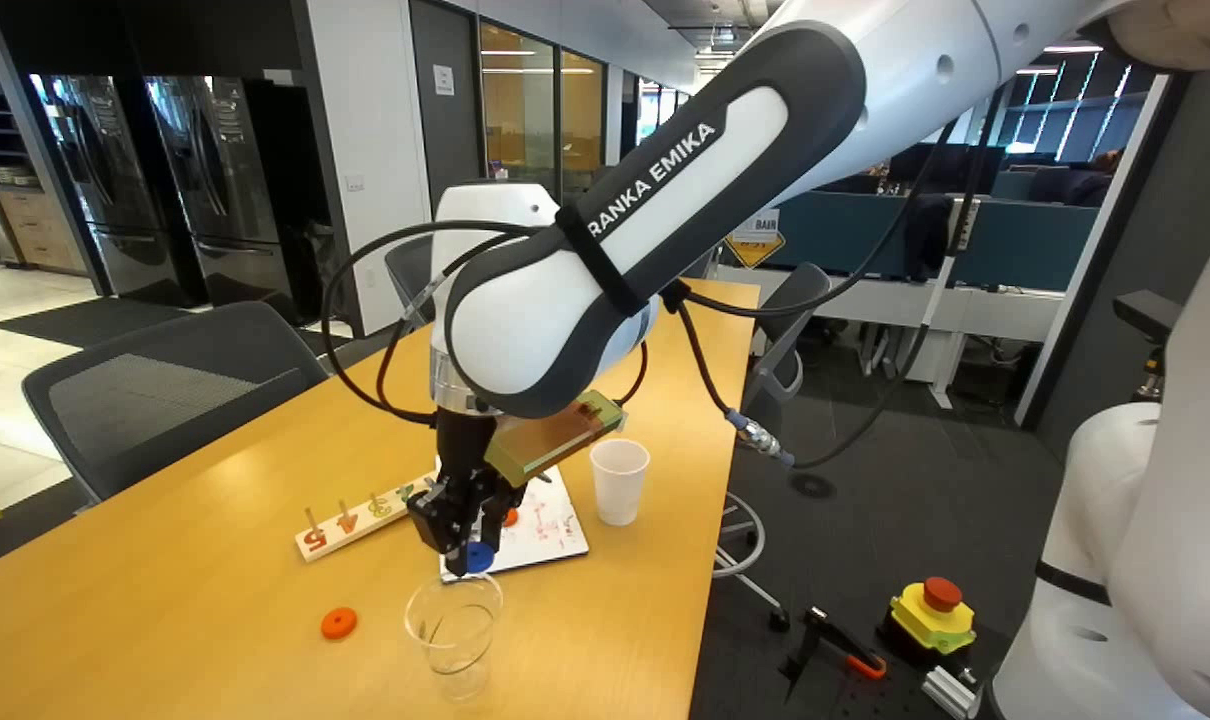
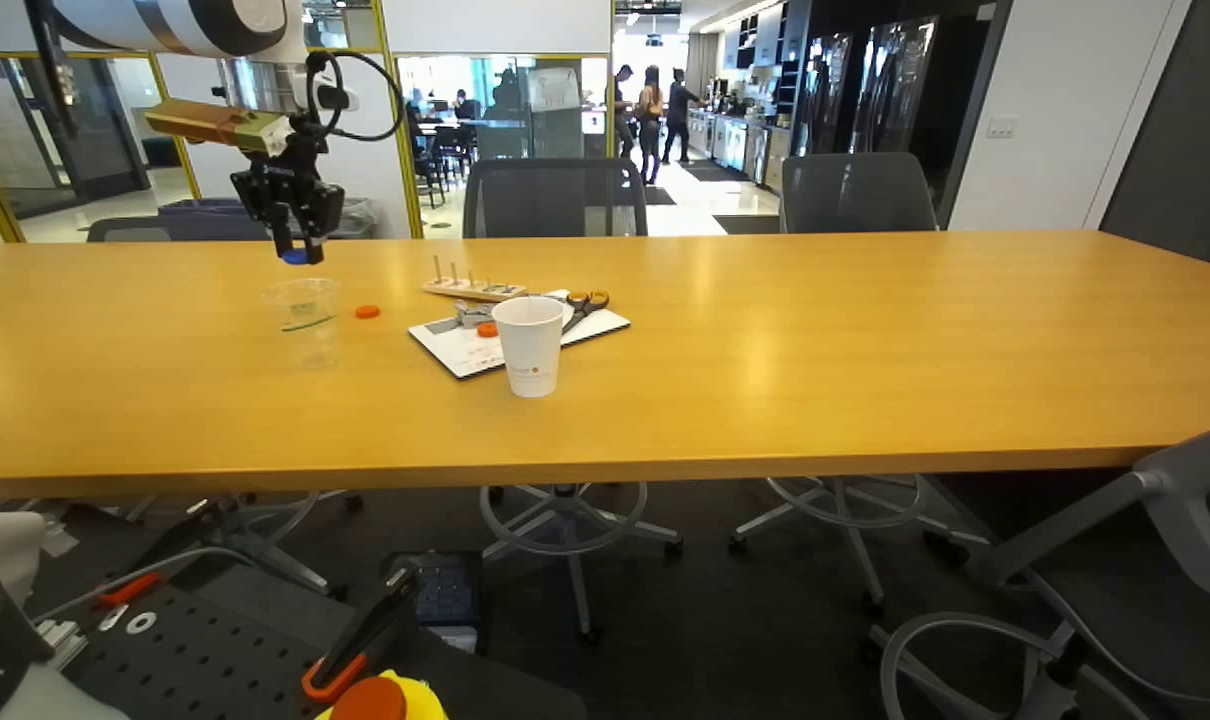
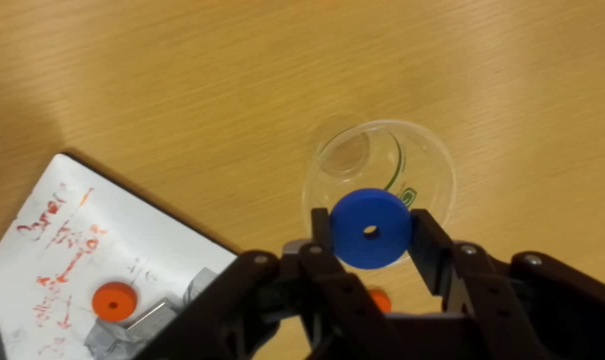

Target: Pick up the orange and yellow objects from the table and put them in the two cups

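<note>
Over on the left in an exterior view there was the gripper [image 2: 299, 250], its jaws tight against both sides of a blue disc [image 3: 370, 228] and parted by just that disc's width; only the wrist view showed its hole clearly. Below stood the clear plastic cup [image 2: 302, 325], upright between the long edges of the tabletop [image 2: 865, 350]: an exterior view showed a gap from disc to rim, where the wrist view had the disc covering part of that rim. Next along, an orange disc [image 2: 367, 312] lay on the tabletop, closer to the far long edge than that cup; the wrist view caught a mere slice of it past the gripper. Then, farthest out toward that far edge, the wooden strip [image 1: 360, 522], its painted 5 and 4 showing in an exterior view. And here was the whiteboard [image 3: 132, 230], red scrawl large in the wrist view, a second orange disc [image 3: 114, 301] lying on it just beside a silvery piece [image 3: 152, 320]. On to the white paper cup [image 2: 531, 345], upright, closer to the robot-side long edge than the clear one, and only the exterior views had it. Last, scissors [image 2: 582, 310], blades over the whiteboard, loops plain in an exterior view, well apart from the tabletop's far right corner.
</note>
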